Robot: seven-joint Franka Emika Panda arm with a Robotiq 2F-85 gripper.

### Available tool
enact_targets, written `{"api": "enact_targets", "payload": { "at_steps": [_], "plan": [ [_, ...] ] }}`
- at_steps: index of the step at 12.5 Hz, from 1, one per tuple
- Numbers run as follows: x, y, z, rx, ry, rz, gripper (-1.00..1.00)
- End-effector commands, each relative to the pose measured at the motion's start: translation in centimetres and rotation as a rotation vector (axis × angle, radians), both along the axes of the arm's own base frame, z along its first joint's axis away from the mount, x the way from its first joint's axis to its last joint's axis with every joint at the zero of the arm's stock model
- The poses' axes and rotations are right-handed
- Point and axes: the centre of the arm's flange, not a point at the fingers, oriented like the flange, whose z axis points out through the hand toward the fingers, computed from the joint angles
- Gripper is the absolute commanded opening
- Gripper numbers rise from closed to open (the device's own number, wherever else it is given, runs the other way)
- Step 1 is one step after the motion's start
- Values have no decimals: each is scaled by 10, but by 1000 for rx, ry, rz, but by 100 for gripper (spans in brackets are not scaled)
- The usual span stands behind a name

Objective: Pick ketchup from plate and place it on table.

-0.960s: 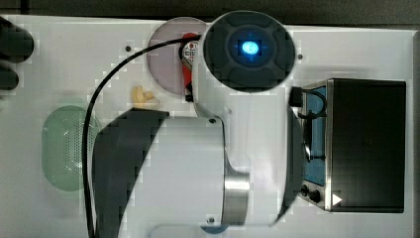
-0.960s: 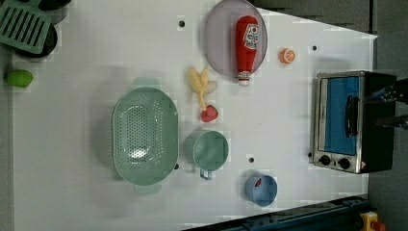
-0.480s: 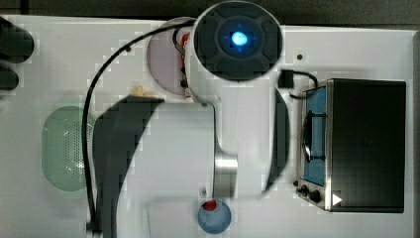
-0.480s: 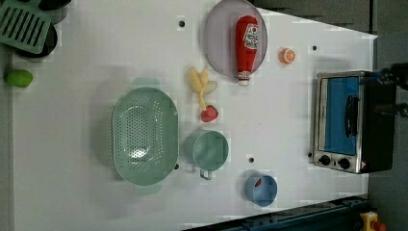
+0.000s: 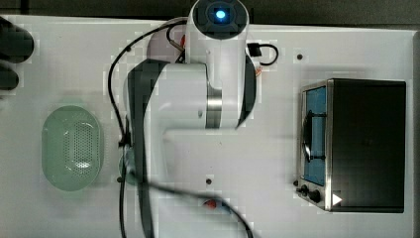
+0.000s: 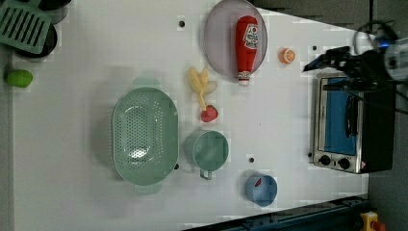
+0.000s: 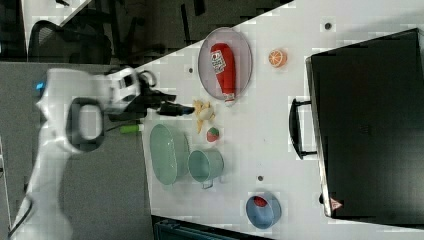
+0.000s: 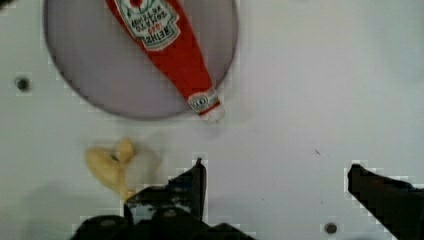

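Slender red ketchup bottle (image 6: pixel 247 44) with white label and pale tip, lying flat on the large round mauve-grey plate (image 6: pixel 219 41), pale tip poking just past the rim at the plate's 6 o'clock in the left view. Seen in the wrist view too: bottle (image 8: pixel 167 47) slanted across the plate (image 8: pixel 95 75), cap touching the white tabletop (image 8: pixel 300 75) just beyond the rim.

Black gripper (image 8: pixel 275 172) spread wide, fingers (image 8: pixel 192 185) released, nothing between them, hanging above bare tabletop apart from the bottle. In the left view, gripper (image 6: pixel 332 57) at about 3 o'clock from the plate, short of the silver toaster oven with blue glass door (image 6: pixel 344 127).

On the broad white tabletop (image 6: pixel 72 134) with small dark holes: small orange half (image 6: pixel 287 56) at 3 o'clock of the plate; yellow banana-like bunch (image 6: pixel 199 84) at 7 o'clock, just beside the rim; small red strawberry (image 6: pixel 209 114) at 6 o'clock of that bunch. Green oval perforated basket (image 6: pixel 144 136) at 9 o'clock of the green round cup (image 6: pixel 208 150), nearly touching it. Small blue round dish (image 6: pixel 261 189) with something red inside, at 5 o'clock of the cup. Green lime-like fruit (image 6: pixel 19 78) near the left view's left edge.
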Motion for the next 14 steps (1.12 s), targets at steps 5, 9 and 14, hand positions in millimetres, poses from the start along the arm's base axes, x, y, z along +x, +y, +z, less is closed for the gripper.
{"api": "enact_targets", "payload": {
  "at_steps": [5, 9, 14],
  "plan": [
    [56, 29, -58, -15, -22, 374, 100],
    [81, 52, -111, -33, -75, 432, 100],
    [91, 57, -168, -55, -132, 463, 100]
  ]
}}
